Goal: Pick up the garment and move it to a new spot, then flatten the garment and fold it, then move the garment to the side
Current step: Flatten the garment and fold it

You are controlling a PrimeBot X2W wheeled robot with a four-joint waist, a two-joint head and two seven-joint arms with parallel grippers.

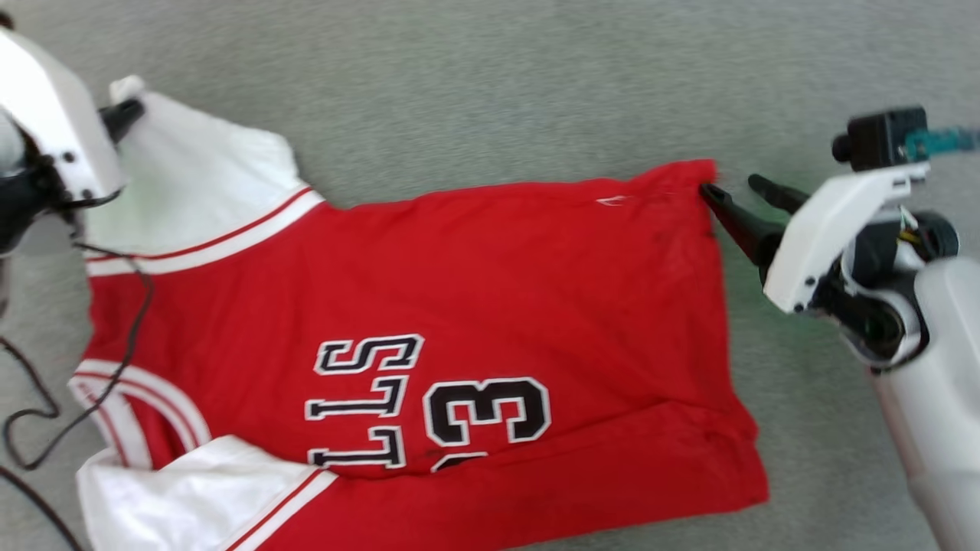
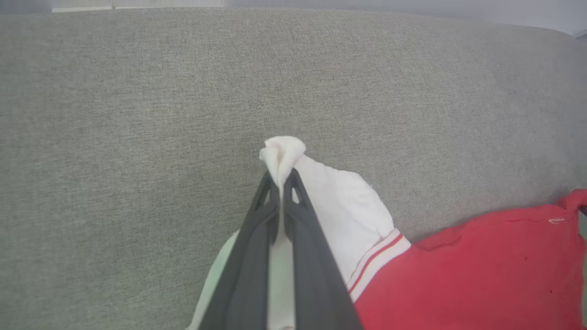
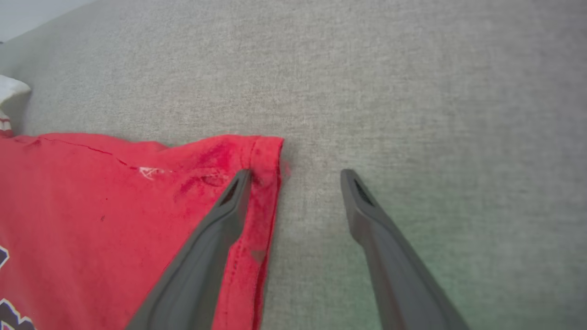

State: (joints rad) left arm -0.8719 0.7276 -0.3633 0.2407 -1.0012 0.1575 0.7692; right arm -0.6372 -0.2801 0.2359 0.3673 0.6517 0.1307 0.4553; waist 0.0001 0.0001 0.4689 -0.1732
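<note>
Starting at the left, my left gripper (image 2: 280,176) is pinching the tip of the far white sleeve (image 1: 199,176). Its two fingers are pressed together, with a small tuft of white cloth poking out beyond the tips. The sleeve is being drawn out to the far left across the grey fabric surface (image 1: 490,92).

The garment (image 1: 490,306) is lying lengthwise across that surface with its lettering and number facing up, collar end to the left and hem to the right. The red body is looking mostly flat. The near sleeve (image 1: 191,490) is lying loosely at the near left, and there is a soft crease running along the near edge. I am judging that the pick-up and relocation are behind me and that I am in the middle of folding. The near side is already folded over, and the move to the side is still waiting.

At the right, my right gripper (image 3: 296,173) is standing wide open and gripping nothing. One finger is lying over the far right hem corner, the other over bare grey surface just beside the hem. I am not able to tell whether the finger is pressing on the cloth.
</note>
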